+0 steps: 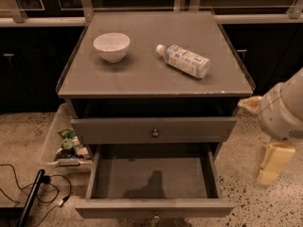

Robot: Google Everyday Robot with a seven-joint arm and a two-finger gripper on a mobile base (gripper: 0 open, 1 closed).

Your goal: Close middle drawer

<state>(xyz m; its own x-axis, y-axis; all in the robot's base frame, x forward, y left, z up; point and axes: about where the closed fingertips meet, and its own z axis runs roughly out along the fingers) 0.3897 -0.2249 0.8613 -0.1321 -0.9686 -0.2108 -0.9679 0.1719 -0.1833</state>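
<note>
At 6 o'clock in your view, the middle drawer (154, 208) stands pulled far out, its front well forward of the cabinet, so none of the closing looks done and you likely have the whole push left. Your tool (269, 170) hangs at 4 o'clock, apart from the drawer's right side; it is wide open. Inside the drawer you see only bare floor and a shadow. On the worktop (156, 82), a white bowl (111, 46) at 11 o'clock looks empty, and a plastic bottle (184, 60) lies on its side at 1 o'clock. At 8 o'clock a floor bin (49, 141) holds packets.
</note>
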